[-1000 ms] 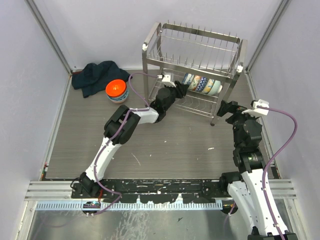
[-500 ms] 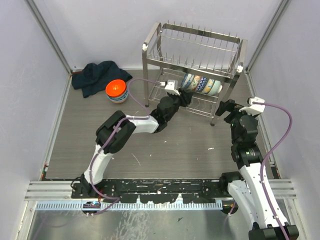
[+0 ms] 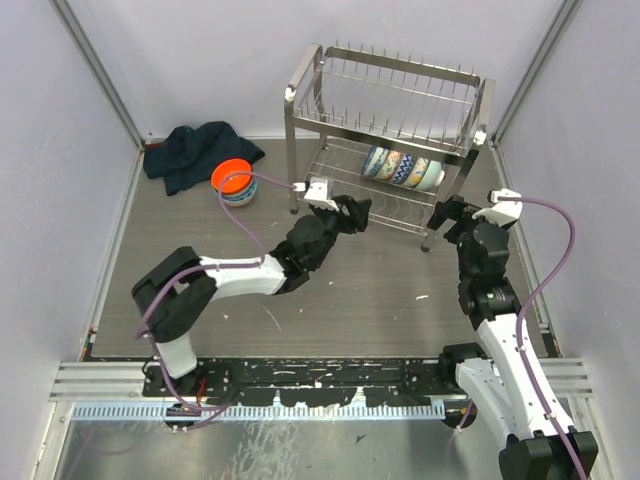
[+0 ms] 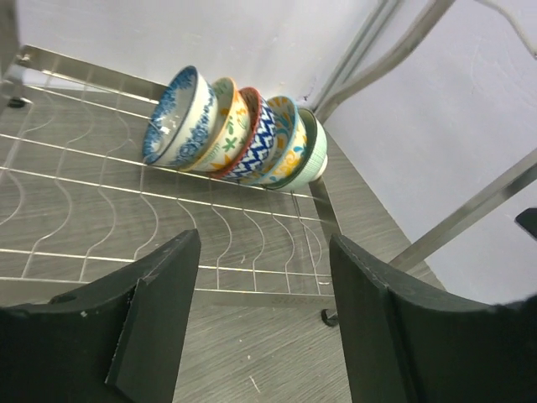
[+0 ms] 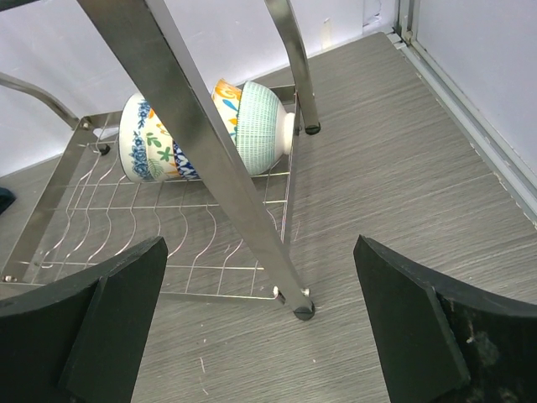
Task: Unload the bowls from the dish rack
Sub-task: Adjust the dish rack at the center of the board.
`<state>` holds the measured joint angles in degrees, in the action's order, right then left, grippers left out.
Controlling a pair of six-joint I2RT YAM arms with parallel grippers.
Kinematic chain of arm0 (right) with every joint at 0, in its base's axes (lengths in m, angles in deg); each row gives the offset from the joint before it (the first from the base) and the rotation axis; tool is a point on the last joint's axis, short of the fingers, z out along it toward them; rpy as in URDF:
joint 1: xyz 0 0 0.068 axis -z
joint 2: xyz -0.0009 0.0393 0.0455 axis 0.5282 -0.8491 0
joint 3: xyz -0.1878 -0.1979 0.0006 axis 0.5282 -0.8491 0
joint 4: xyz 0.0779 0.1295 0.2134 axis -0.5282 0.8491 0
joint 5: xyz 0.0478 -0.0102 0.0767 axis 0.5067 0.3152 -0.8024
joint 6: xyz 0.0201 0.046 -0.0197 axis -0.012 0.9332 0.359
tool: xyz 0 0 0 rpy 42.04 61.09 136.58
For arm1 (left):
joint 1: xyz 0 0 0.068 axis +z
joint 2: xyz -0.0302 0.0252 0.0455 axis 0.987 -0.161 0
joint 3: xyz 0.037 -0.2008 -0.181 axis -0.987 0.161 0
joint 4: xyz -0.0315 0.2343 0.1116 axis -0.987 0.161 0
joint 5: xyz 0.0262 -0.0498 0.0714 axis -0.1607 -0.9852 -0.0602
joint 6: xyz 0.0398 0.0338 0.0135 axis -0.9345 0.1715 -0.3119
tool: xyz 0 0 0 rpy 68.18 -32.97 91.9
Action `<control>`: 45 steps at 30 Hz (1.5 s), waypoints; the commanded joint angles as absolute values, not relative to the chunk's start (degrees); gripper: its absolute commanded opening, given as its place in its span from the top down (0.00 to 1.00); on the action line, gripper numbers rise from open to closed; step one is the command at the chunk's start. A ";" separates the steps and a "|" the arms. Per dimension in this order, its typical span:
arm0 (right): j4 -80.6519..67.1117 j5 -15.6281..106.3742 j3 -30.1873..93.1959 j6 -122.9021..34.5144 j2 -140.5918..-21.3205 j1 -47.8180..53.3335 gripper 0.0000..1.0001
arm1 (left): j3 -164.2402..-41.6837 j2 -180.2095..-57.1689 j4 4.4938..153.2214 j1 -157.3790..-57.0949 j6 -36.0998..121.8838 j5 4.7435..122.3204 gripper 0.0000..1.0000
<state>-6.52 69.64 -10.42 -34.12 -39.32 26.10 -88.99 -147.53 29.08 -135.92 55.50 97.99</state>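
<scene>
On the lower shelf, from above, nested bowls (image 3: 403, 167) lie tilted in the dish rack (image 3: 289, 120); left gripper (image 3: 357, 212) spread, empty, just outside. Left wrist: slip one finger (image 4: 159, 311) inside the blue floral bowl (image 4: 176, 117). Right wrist: right gripper (image 5: 260, 319) wide, empty

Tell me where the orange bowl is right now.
In the top view, the orange bowl sits on the tabletop left of the dish rack, beside the dark blue cloth.

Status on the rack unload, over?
Left tool open, empty, facing the lower shelf. Right tool open, empty. Bowls nested on edge in the dish rack. Rack leg across right tool's line.
</scene>
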 commanded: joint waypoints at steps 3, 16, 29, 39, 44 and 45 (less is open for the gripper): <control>-10.57 70.49 -10.91 -33.69 -40.00 25.86 0.00 | -83.69 -138.28 34.15 -135.98 53.12 104.78 0.12; -12.10 69.56 -11.26 -33.34 -43.52 25.82 0.00 | -74.76 -126.50 34.00 -130.22 48.28 96.75 0.02; -13.40 70.29 -10.14 -33.17 -46.95 25.87 0.00 | -72.38 -121.11 37.40 -112.81 53.26 75.14 0.02; -14.82 70.32 -9.83 -33.03 -48.78 25.84 0.00 | -79.05 -136.06 20.94 -100.54 61.60 47.67 0.02; -15.76 70.55 -9.50 -33.13 -50.11 25.82 0.00 | -83.28 -142.39 18.22 -98.67 64.18 44.12 0.02; -15.98 70.59 -9.42 -33.15 -50.66 25.84 0.00 | -84.08 -143.27 18.10 -98.57 64.18 43.66 0.02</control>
